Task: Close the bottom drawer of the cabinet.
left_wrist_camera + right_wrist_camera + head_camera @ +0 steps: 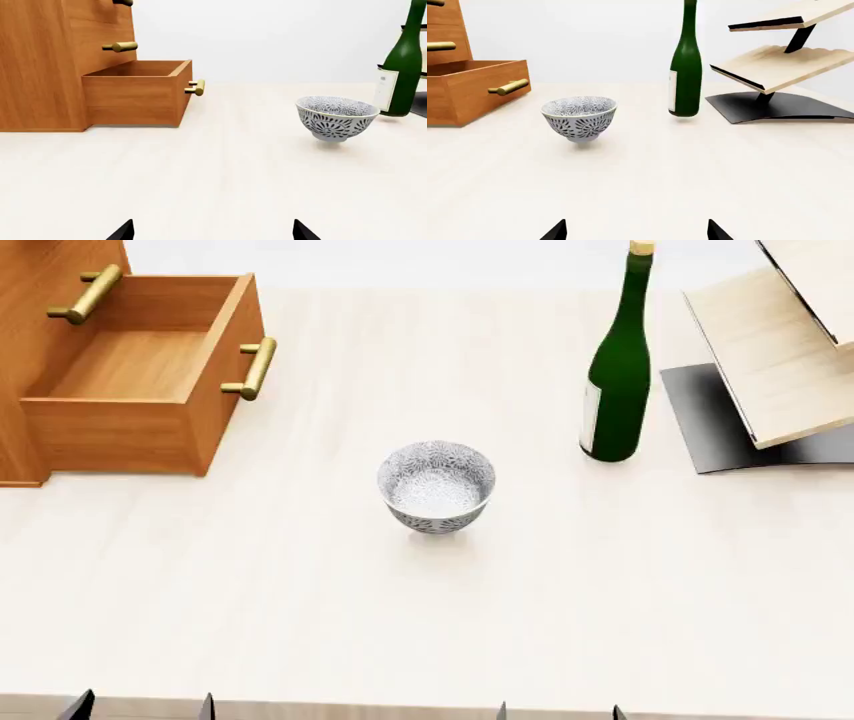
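Observation:
The orange-brown cabinet (pixel 40 65) stands at the table's far left; it also shows in the head view (pixel 20 370) and in the right wrist view (pixel 444 30). Its bottom drawer (pixel 134 370) is pulled far out and empty, with a brass bar handle (pixel 254 368) on its front. The drawer (pixel 137 95) and its handle (pixel 197 88) show in the left wrist view, and the drawer (pixel 474 90) in the right wrist view. My left gripper (pixel 213 231) is open and empty, well short of the drawer. My right gripper (pixel 635 231) is open and empty, near the table's front edge.
A blue-patterned white bowl (pixel 437 486) stands mid-table. A green bottle (pixel 618 370) stands behind it to the right. A pale wooden rack on a grey base (pixel 774 360) is at the far right. Two upper drawer handles (pixel 120 46) are above the open drawer.

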